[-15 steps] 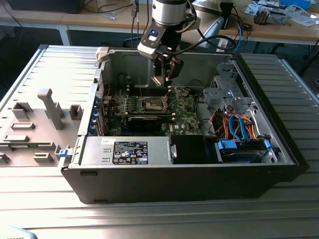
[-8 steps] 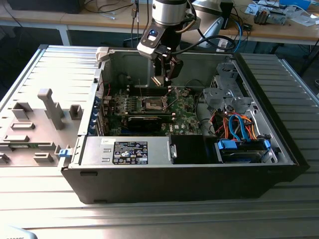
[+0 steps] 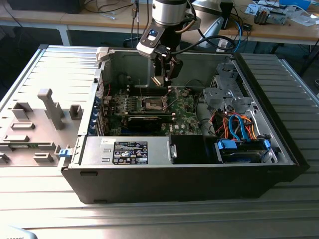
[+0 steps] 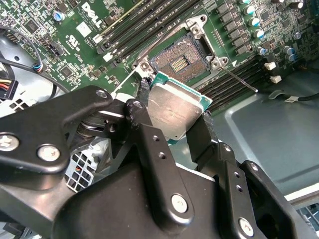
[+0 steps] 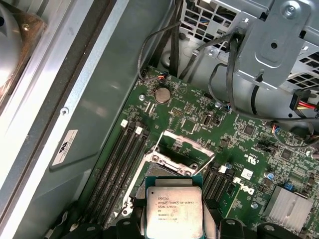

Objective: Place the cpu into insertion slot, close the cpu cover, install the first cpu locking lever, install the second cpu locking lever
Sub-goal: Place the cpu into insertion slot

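Between the two black fingers (image 4: 145, 94) of the gripper (image 4: 175, 107) sits the cpu (image 4: 174, 112). The gripper is clamped on it, one finger on each side, with the chip's shiny grey top facing the cameras in both wrist views. The cpu is up in the air and is not in its place yet.

Right under the gripper, and a little way past it, is the insertion slot (image 4: 177, 60). It is a small square with a dark middle and a silver rim, and nothing sits in it. In the first wrist view, the cpu cover (image 5: 189, 141) stands tipped up on the far side of the slot from the gripper. A thin silver lever (image 4: 239, 79) sticks out from one corner of the slot.

Around the slot lies the green circuit board (image 4: 75, 47). Long black memory slots (image 5: 119, 169) run beside the insertion slot, and a round silver battery (image 5: 162, 94) sits farther from the gripper.

In the exterior view, the gripper (image 3: 167, 74) hangs down into an open computer case (image 3: 149, 185). Nearer the case's front wall, a grey box with a label (image 3: 124, 152) is below the gripper, and blue cables (image 3: 239, 124) are off to the exterior view's right. The case rests on a ribbed metal counter (image 3: 149, 219).
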Controlling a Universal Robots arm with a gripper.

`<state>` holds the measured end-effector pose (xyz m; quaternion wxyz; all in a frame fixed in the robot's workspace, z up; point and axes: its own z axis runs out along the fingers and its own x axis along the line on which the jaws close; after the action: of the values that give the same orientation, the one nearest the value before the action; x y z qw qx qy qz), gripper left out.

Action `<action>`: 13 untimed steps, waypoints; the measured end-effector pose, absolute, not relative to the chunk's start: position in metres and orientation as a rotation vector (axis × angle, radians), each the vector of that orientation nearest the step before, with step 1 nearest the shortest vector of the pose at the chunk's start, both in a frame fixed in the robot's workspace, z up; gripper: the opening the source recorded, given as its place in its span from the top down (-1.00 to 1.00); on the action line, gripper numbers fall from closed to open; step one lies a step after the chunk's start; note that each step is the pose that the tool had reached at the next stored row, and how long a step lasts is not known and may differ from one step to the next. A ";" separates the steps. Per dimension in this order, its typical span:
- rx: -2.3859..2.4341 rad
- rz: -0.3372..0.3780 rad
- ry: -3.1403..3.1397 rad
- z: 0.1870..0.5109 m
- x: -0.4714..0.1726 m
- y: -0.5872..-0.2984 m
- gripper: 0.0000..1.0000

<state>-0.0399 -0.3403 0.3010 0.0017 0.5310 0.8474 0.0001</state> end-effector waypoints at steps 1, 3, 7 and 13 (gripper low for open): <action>1.668 0.000 2.658 0.301 -0.040 -0.340 -0.08; 1.672 0.000 2.656 0.301 -0.040 -0.340 -0.08; 1.680 -0.005 2.648 0.301 -0.040 -0.340 -0.08; 1.684 -0.006 2.645 0.301 -0.040 -0.340 -0.08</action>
<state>-0.0399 -0.3403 0.3009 0.0030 0.5372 0.8435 -0.0018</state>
